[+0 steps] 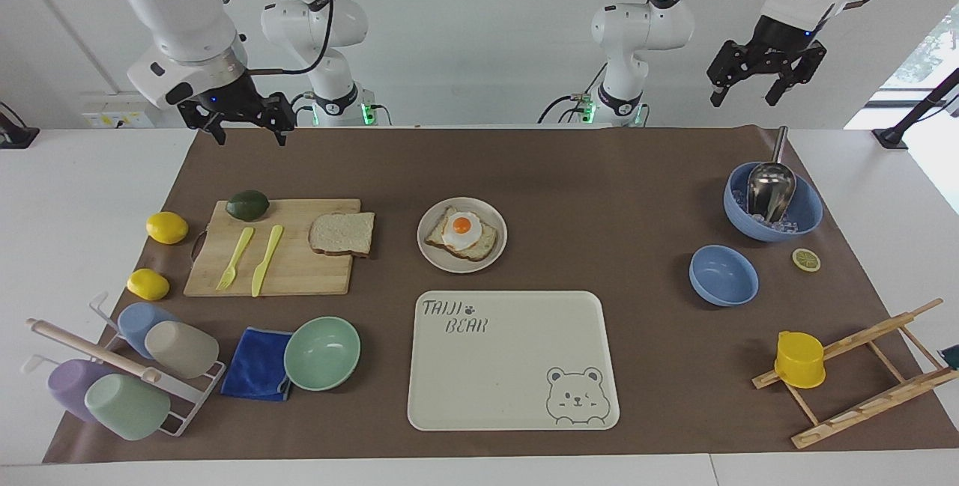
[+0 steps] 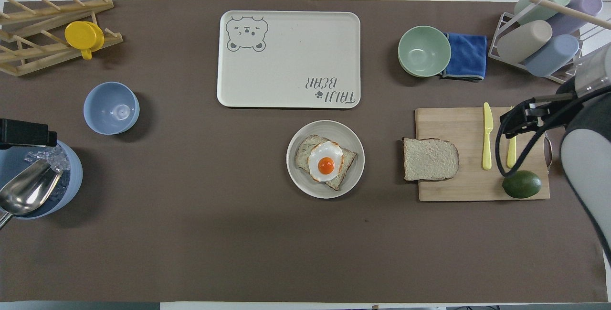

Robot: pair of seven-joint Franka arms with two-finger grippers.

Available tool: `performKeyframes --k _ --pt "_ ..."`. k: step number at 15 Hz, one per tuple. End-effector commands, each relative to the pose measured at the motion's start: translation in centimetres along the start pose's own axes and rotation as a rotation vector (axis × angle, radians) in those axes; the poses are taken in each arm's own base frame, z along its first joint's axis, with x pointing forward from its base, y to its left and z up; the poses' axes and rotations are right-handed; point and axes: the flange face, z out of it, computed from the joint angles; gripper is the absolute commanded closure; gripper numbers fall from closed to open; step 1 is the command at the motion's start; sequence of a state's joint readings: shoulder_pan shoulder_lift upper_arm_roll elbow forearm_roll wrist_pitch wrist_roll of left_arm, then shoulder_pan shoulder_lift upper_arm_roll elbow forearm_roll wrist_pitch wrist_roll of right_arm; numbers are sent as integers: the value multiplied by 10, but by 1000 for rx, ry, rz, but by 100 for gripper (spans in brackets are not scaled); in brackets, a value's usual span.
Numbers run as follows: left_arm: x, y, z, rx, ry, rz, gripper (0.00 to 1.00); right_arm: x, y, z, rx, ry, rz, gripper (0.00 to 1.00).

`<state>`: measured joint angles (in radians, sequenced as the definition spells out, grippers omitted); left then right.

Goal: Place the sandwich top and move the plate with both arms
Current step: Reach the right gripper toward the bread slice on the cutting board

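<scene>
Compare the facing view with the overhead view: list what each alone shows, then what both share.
Facing view only: both arm bases, a lemon slice and two lemons.
Overhead view only: the underside of neither arm; just the right arm hiding the lemons and part of the yellow fork.
Both: the sandwich top on the cutting board, the plate, the tray.
</scene>
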<state>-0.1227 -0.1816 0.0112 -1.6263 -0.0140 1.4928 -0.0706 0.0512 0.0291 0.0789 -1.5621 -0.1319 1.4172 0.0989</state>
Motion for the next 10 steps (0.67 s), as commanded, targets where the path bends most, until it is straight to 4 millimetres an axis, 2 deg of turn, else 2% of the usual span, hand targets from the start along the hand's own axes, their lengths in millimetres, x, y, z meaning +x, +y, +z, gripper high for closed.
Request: performKeyframes --k 1,3,5,7,8,10 --pt "-6 -1 -4 -9 -1 6 0 21 -62 37 -122 -28 21 0" --pt "-5 -2 -4 -8 -3 3 0 30 -111 61 -193 -27 23 0" --pt "-5 -2 -4 -8 -3 3 0 33 -146 94 -235 -3 9 0" --pt "-6 -2 -4 -8 -1 4 0 28 -156 136 -240 9 10 0" --pt "-5 -2 -4 -8 -3 4 0 24 -158 148 -242 11 26 0" --pt "-5 -2 -4 -8 -3 4 0 21 -162 159 -249 0 40 0"
